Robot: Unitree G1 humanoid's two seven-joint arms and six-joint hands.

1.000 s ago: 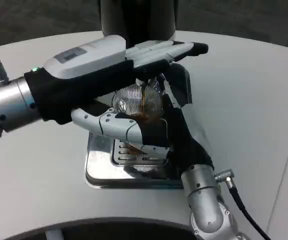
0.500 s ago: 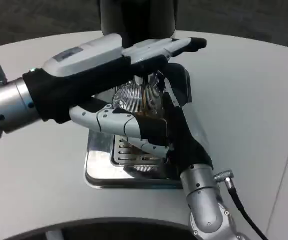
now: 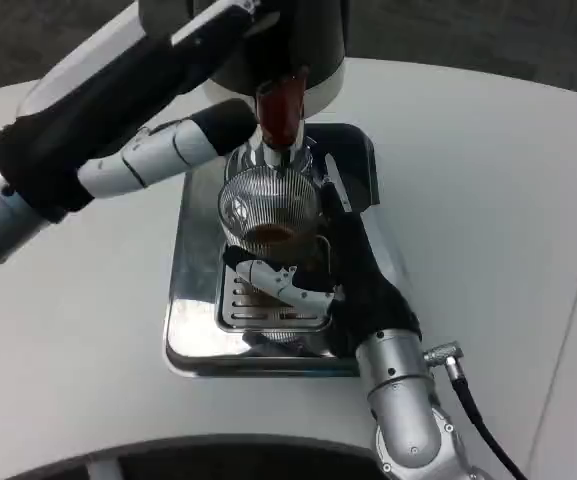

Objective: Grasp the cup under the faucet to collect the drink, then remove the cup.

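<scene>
The cup (image 3: 268, 210), a ribbed clear glass with a little brown drink in its bottom, stands upright on the drip tray (image 3: 193, 335) directly beneath the faucet (image 3: 280, 115). The right hand (image 3: 313, 275) is at its right side, fingers still open around it, so the cup lies just ahead of that palm, its long axis vertical. The left hand (image 3: 168, 150) is raised at the dispenser (image 3: 268, 50) above and to the left; whether it is pressing or holding anything I cannot tell. The right hand is plainly the one placed to carry the cup, and removal likely means drawing it toward the robot, clear of the spout, onto the worktop (image 3: 488, 220).
</scene>
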